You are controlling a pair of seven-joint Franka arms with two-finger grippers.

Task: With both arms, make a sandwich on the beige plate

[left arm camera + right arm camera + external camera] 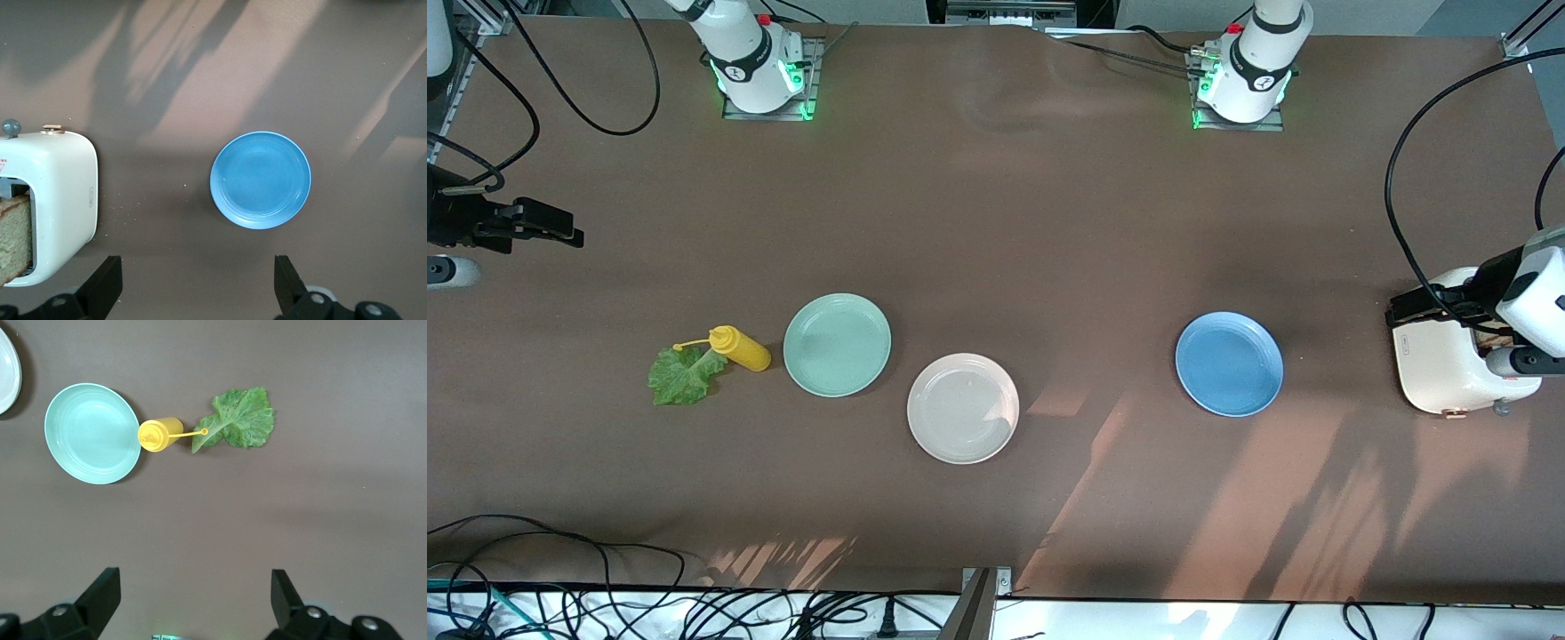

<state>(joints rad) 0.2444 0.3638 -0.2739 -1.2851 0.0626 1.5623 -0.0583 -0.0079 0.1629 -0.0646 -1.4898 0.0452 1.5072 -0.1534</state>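
Note:
The beige plate (963,408) lies bare near the table's middle, and its rim (7,370) shows at the edge of the right wrist view. A green lettuce leaf (685,375) (241,418) lies flat toward the right arm's end. One brown bread slice (15,237) stands in the slot of a white toaster (1449,364) (57,200) at the left arm's end. My left gripper (1398,313) (198,280) hangs open over the table beside the toaster, holding nothing. My right gripper (569,233) (195,597) hangs open and empty over bare table at the right arm's end.
A yellow squeeze bottle (740,348) (160,434) stands upright, its nozzle toward the lettuce. A mint-green plate (837,344) (92,433) sits beside it. A blue plate (1229,364) (261,180) lies between the beige plate and the toaster. Cables run along the table's near edge.

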